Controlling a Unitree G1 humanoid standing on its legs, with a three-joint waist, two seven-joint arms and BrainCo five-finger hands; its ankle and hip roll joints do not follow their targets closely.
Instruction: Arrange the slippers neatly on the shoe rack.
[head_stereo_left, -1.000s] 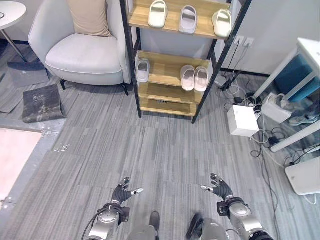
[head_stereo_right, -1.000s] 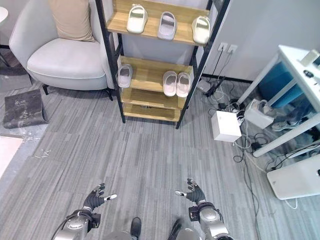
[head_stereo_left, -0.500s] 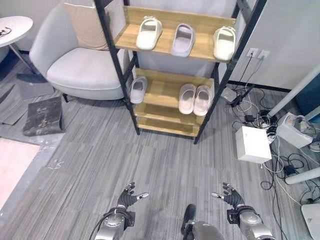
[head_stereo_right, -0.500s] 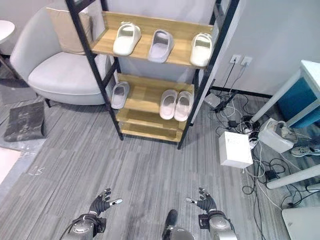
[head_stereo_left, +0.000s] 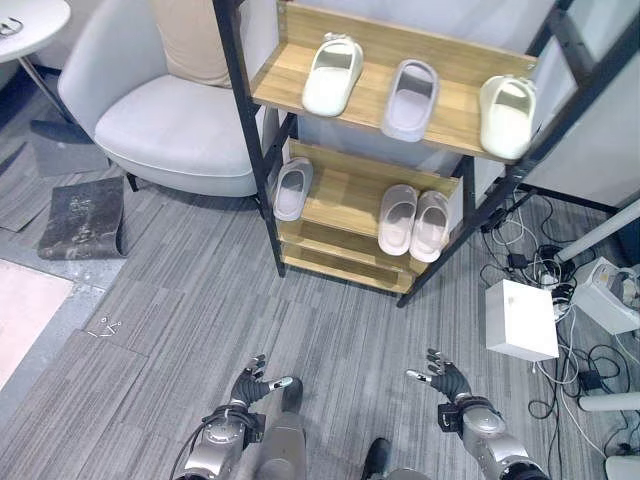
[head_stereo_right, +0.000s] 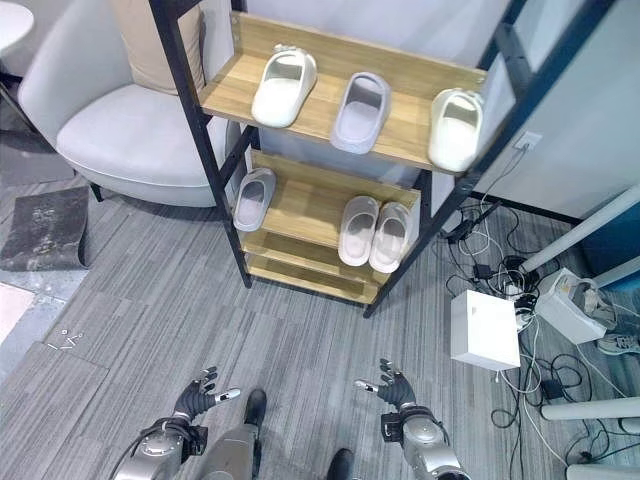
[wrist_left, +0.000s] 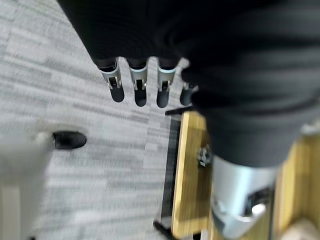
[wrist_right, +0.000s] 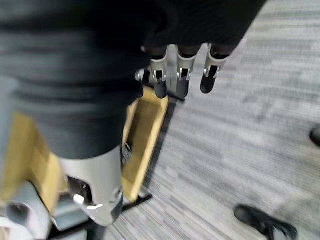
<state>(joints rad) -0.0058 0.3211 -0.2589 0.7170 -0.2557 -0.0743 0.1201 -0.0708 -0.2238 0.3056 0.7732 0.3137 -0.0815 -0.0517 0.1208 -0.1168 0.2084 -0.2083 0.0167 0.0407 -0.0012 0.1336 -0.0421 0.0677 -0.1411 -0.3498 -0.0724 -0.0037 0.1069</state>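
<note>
Grey plank floor (head_stereo_left: 200, 300); shoe rack (head_stereo_left: 262, 190); armchair (head_stereo_left: 150, 120).

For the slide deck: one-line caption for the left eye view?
Both open hands low before black-framed wooden shoe rack holding six pale slippers.

Slippers, upper shelf: three, one cream (head_stereo_left: 332, 74), one lilac (head_stereo_left: 410, 98), one cream (head_stereo_left: 507, 101)
Slippers, middle shelf: three, one grey (head_stereo_left: 291, 188), one pink pair (head_stereo_left: 416, 220)
Shoe rack (head_stereo_left: 352, 275): one
Armchair (head_stereo_left: 165, 120): one
White box (head_stereo_left: 520, 319): one
</note>
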